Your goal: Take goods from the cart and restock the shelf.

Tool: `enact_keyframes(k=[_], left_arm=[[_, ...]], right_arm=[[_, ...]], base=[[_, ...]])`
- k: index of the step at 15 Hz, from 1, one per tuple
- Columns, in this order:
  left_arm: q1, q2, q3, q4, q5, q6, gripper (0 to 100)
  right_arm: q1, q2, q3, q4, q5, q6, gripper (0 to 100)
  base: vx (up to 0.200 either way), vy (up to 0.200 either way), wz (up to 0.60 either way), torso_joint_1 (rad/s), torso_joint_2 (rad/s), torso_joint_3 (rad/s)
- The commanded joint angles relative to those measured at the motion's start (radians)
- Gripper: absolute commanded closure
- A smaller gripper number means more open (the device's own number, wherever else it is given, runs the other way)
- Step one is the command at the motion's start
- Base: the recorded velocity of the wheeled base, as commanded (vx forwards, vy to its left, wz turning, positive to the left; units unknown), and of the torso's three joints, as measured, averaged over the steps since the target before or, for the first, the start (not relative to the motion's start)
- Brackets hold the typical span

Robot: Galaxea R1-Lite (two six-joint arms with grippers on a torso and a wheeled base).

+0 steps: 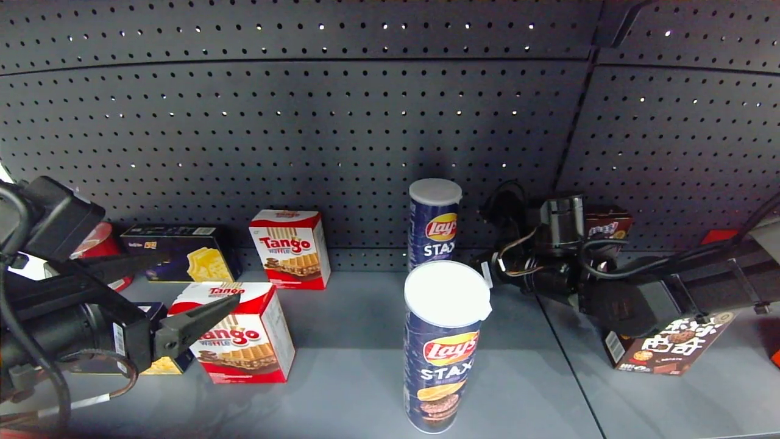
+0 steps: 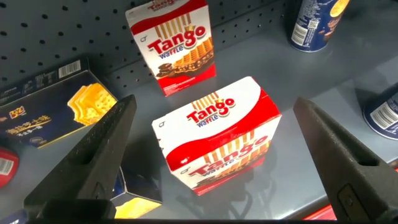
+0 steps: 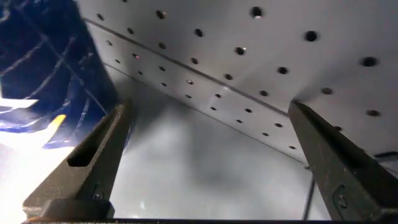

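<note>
As the left gripper [image 2: 214,101] and right gripper [image 3: 206,107] are both seen spread, the right should be drawn straight back, the rear can [image 1: 434,225] left unbumped.

Brown box [image 1: 612,222], three o'clock, half hidden by right arm [image 1: 670,286]; red object [image 1: 97,241], nine o'clock, unidentifiable behind left arm [image 1: 55,317].
</note>
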Motion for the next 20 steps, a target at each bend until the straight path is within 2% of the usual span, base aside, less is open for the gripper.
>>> enact_keyframes(k=[1, 11, 20], left_arm=[[0.002, 0.001, -0.001, -0.002, -0.002, 0.0, 0], [0.002, 0.0, 0.008, 0.0, -0.006, 0.0, 0], [0.003, -0.023, 0.011, 0.0, -0.006, -0.002, 0]], right_arm=[[0.007, 0.012, -0.005, -0.003, 0.0, -0.001, 0], [0.038, 0.008, 0.005, -0.003, 0.0, 0.002, 0], [0.054, -0.216, 0.174, -0.002, -0.003, 0.004, 0]], base=[[0.0, 0.0, 0.0, 0.0, 0.0, 0.0], [0.0, 0.0, 0.0, 0.0, 0.0, 0.0], [0.0, 0.0, 0.0, 0.0, 0.0, 0.0]])
